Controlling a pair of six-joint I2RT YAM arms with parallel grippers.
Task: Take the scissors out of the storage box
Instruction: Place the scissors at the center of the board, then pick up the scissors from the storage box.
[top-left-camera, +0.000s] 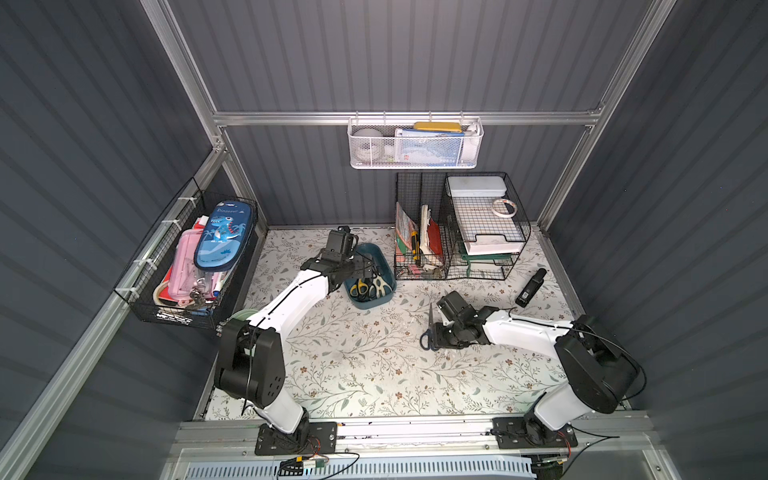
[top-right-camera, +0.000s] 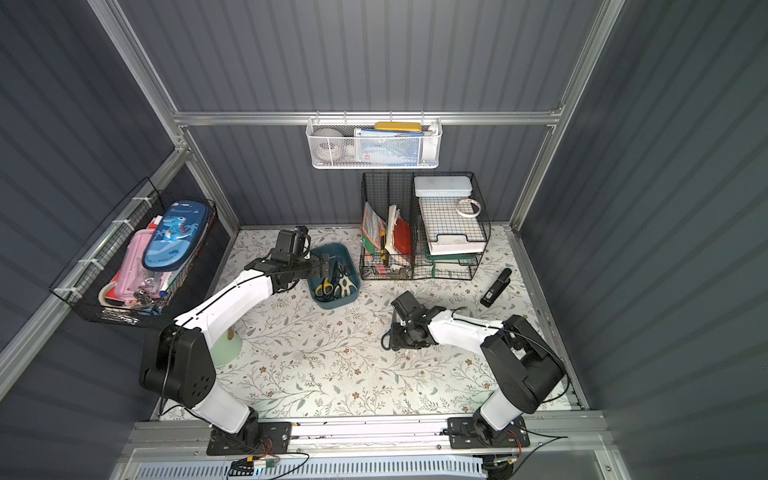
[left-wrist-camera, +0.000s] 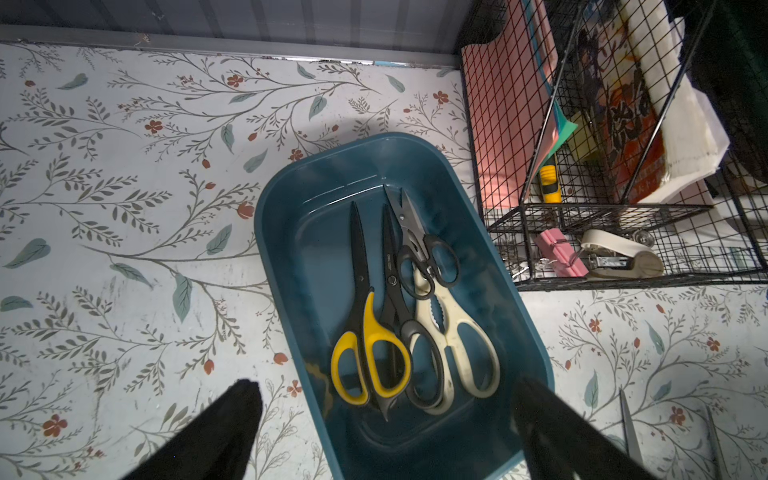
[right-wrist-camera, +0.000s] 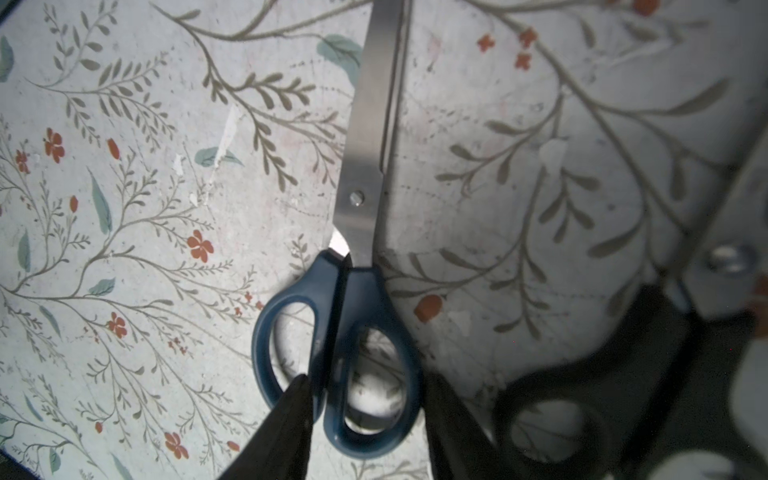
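Your left tool (left-wrist-camera: 386, 390) gapes over storage box (left-wrist-camera: 270, 232); right tool (right-wrist-camera: 365, 386) parted astride blue-handled scissors (right-wrist-camera: 360, 187), flat on surface (right-wrist-camera: 137, 282)

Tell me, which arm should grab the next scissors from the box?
Left, I think: the left arm hangs just over the box, jaws wide open above the scissors inside. The right arm is away from the box, down at the blue scissors on the table.
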